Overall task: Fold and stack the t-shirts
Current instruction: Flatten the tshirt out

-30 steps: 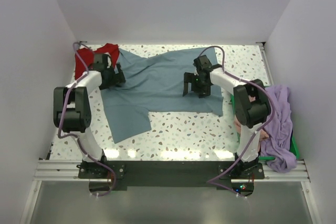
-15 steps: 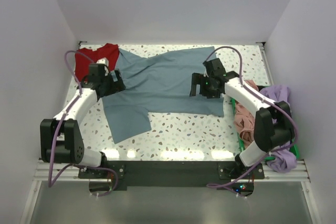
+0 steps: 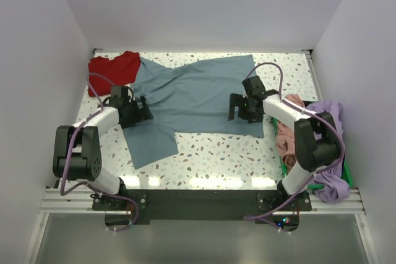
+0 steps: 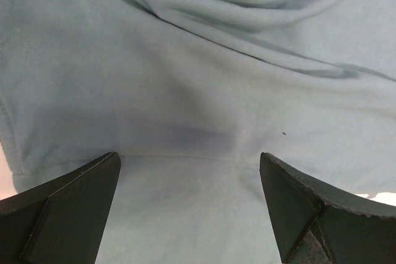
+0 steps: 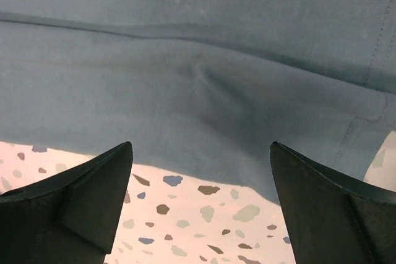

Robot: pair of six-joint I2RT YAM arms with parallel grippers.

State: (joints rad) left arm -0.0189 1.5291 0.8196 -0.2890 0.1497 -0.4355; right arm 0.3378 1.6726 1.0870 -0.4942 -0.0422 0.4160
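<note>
Shows the blue shirt (image 3: 192,91) spread across the centre of the top view, one flap reaching toward lower left. Puts the red shirt (image 3: 111,66) at upper left, touching the blue one. Piles the pink shirt (image 3: 286,137) and lavender shirt (image 3: 330,146) at the right edge. Has the left gripper (image 3: 141,113) left of centre over blue cloth, released, jaws wide, grasping nothing. Has the right gripper (image 3: 238,108) right of centre at the blue hem, likewise released, above the table (image 5: 185,214).

Four t-shirts are counted: one slate-blue shirt (image 3: 192,94) at centre, one red shirt (image 3: 111,66) at upper left, one salmon-pink shirt (image 3: 288,137) and one lavender shirt (image 3: 331,146) at the right edge. Two grippers are counted: the left gripper (image 3: 145,112) and the right gripper (image 3: 232,108).
</note>
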